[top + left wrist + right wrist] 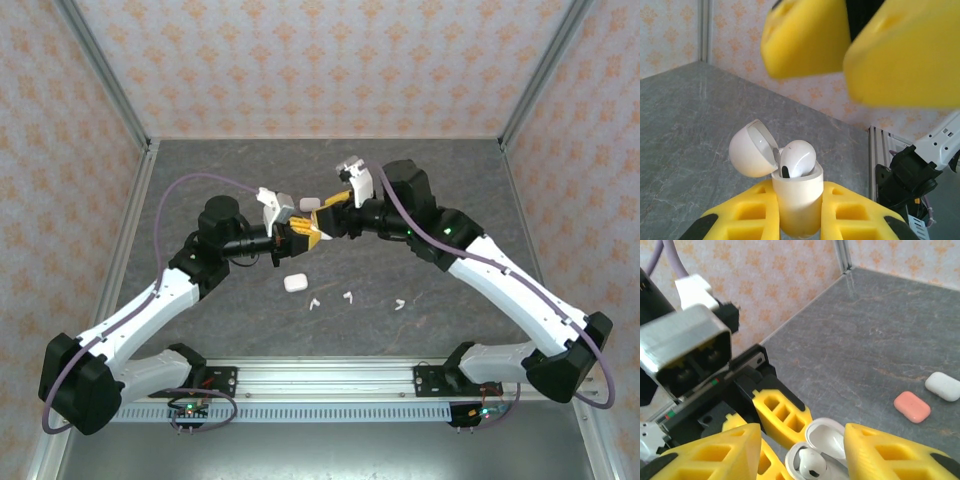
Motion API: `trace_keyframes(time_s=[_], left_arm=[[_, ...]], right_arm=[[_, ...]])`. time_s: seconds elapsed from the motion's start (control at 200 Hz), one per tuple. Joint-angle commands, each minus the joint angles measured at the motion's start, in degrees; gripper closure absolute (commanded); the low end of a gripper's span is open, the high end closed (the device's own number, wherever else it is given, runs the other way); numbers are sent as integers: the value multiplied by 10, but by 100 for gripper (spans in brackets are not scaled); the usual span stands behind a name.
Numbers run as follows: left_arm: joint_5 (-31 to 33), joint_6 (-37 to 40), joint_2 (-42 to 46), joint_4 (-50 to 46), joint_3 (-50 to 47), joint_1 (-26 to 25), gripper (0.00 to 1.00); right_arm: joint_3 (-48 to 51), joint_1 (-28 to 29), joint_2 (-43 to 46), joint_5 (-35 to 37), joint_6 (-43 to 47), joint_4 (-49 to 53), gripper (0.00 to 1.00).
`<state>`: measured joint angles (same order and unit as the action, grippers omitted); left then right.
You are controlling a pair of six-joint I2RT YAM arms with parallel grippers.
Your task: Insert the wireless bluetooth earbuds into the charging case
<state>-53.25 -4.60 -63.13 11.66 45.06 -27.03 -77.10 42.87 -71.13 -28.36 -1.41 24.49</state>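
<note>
One white earbud (pixel 797 157): seated in open white pebble-shaped plastic case (pixel 799 197).
Left gripper (pixel 797 215): clamps case.
Right gripper (pixel 807 440): fingers apart, empty.
Next: we fetch a loose earbud (pixel 348 296).

A dark grey, stone-veined table (pixel 450 180) is seen. A closed white case (pixel 295 283) is laid flat near its middle and is taken as the landmark. To the right of that case and slightly nearer the table's front edge, three white earbuds (pixel 348 296) are scattered: the nearest earbud (pixel 314 303) close to it, the farthest earbud (pixel 400 304) well apart. A second white case (pixel 308 203) is found beyond the landmark, toward the far edge. In the right wrist view a salmon-pink case (pixel 911 406) is shown just beside another white case (pixel 943 386), not touching it. Its place relative to the landmark cannot be told
</note>
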Motion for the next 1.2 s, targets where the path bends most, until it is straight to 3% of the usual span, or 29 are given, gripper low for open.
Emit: trace_keyframes(time_s=[0.0, 0.26, 0.515, 0.846, 1.196], left_arm=[[14, 6, 18, 31, 1, -3, 97], [48, 12, 36, 36, -12, -3, 97], [76, 21, 62, 37, -23, -3, 97], [76, 30, 72, 22, -22, -2, 97], [72, 35, 71, 9, -17, -2, 97]], right_arm=[[-24, -4, 21, 67, -10, 40, 49], [-2, -65, 56, 173, -97, 161, 46], [148, -156, 101, 169, -197, 239, 46], [319, -175, 76, 170, -233, 206, 47], [385, -174, -21, 151, -248, 106, 52]])
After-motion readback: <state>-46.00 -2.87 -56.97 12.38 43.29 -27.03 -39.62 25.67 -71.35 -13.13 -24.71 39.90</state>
